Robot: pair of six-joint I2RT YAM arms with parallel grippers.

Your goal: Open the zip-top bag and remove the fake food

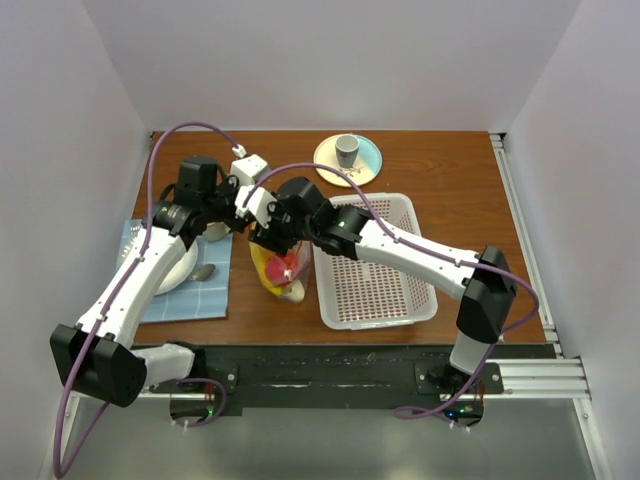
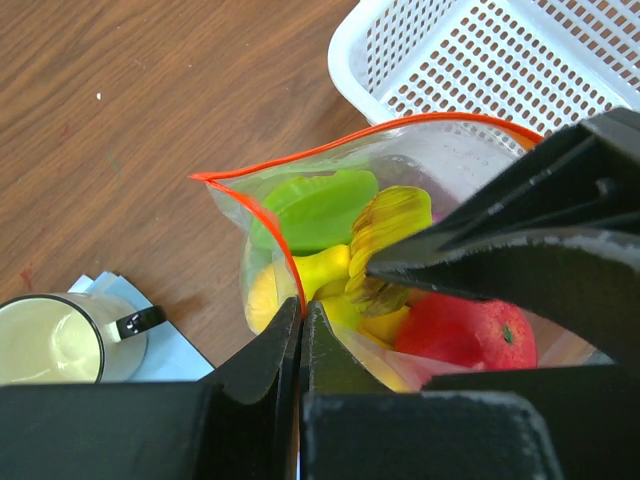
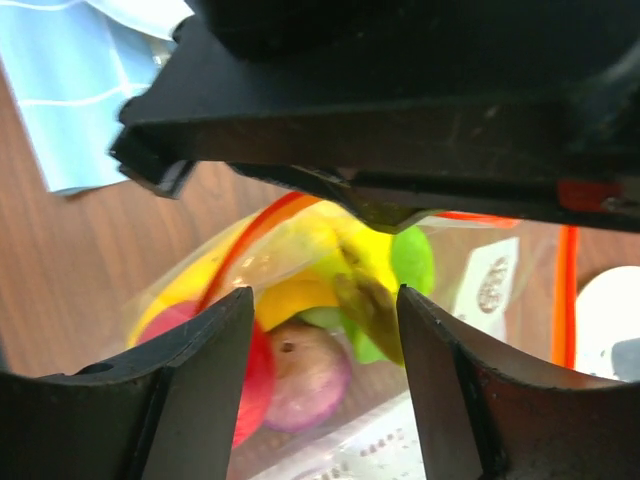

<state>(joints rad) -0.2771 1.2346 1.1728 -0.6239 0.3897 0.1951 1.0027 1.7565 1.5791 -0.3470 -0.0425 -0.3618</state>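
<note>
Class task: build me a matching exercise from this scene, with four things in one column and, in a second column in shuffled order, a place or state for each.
Column one
1. clear plastic zip-top bag with orange-red strip
2. white perforated plastic basket
3. small grey cup
4. left hand

Column two
A. stands on a round pastel plate
B. shut on the bag's rim
C. mouth open, toy foods inside
D. lies beside the bag, on its right

Pairs: 1-C, 2-D, 3-A, 4-B
</note>
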